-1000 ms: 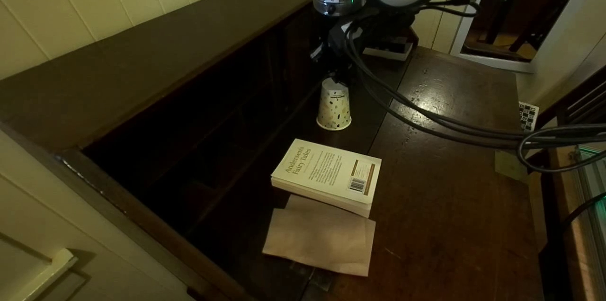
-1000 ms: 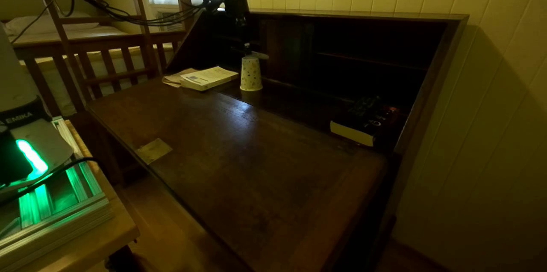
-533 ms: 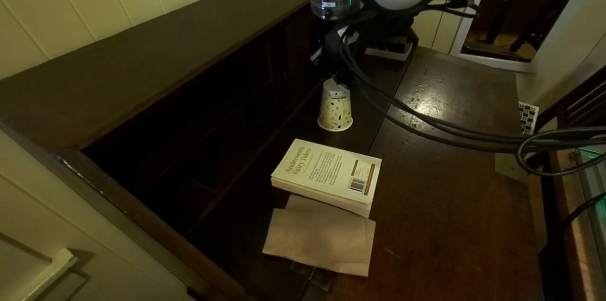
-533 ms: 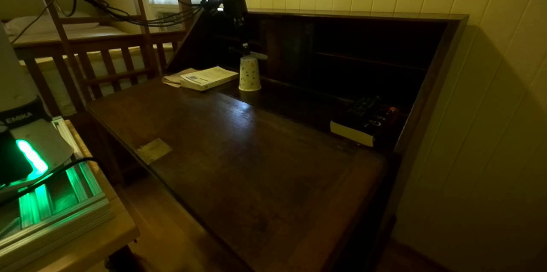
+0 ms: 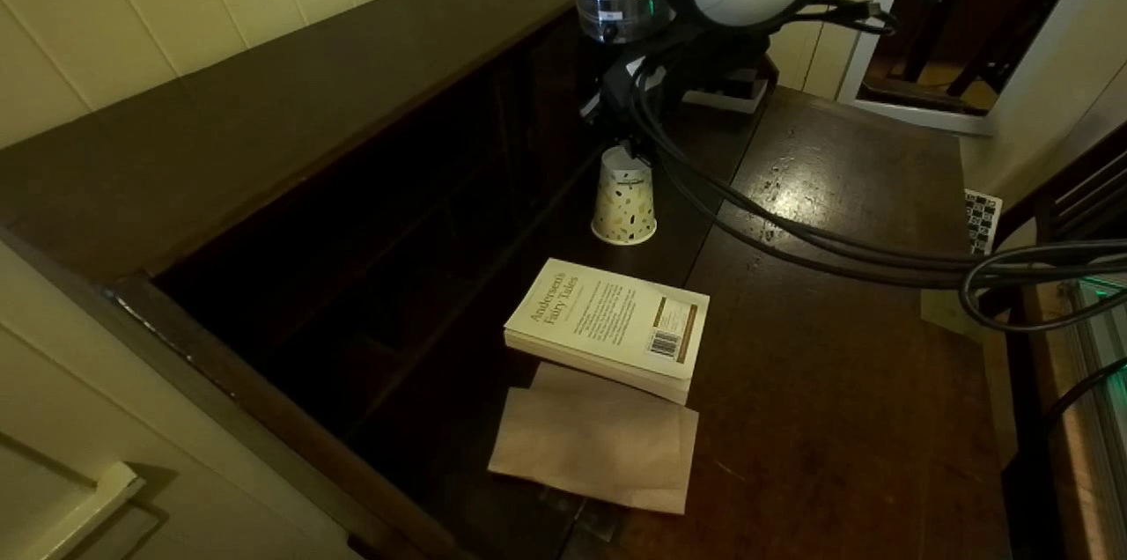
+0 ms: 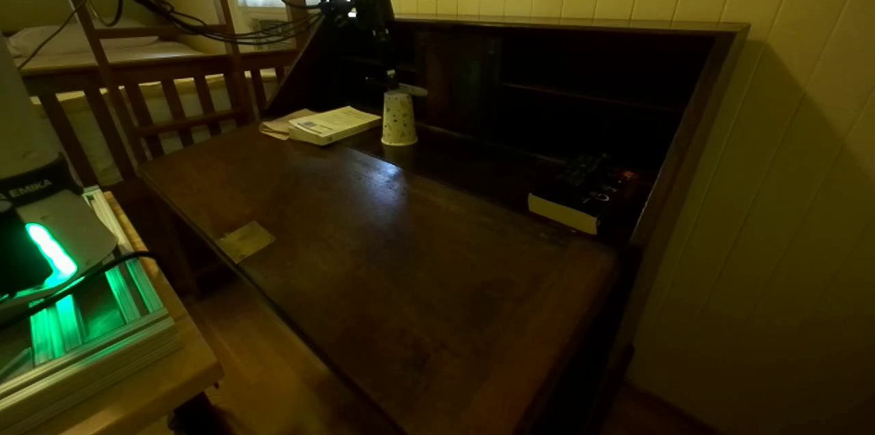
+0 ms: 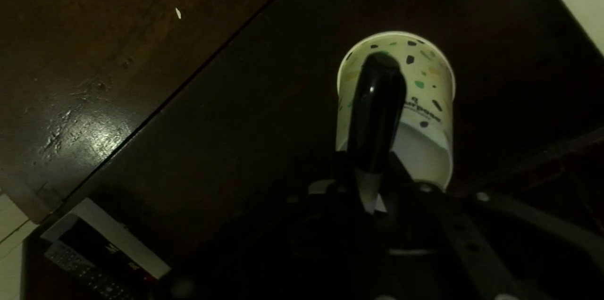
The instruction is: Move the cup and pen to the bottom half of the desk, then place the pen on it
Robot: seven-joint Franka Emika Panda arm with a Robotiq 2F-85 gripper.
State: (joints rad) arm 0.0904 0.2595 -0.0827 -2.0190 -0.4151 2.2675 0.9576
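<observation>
Upside down on the rear strip of the desk [image 6: 383,243], the white, dotted cup [image 5: 624,203] stands with its rim resting on the wood. Directly over its raised base is my gripper [image 6: 392,79], its jaws shut on the pen [image 7: 377,106]. In the wrist view the pen's glossy black end points away from the fingers and overlaps the cup [image 7: 429,73] behind it. The pen's pale part [image 6: 414,89] sticks out sideways at the cup's top in an exterior view. Whether pen or fingers touch the cup cannot be told.
A white paperback book [image 5: 612,322] lies beside the cup, partly over brown paper [image 5: 603,445]. A thick black book [image 6: 581,195] rests at the desk's far end. Dark cubbyholes under a raised ledge [image 5: 308,76] run behind. Loose cables [image 5: 810,234] hang from the arm across the desk.
My gripper, with the pen in it, has come very slightly toward the white book. The cup has shifted very slightly the same way.
</observation>
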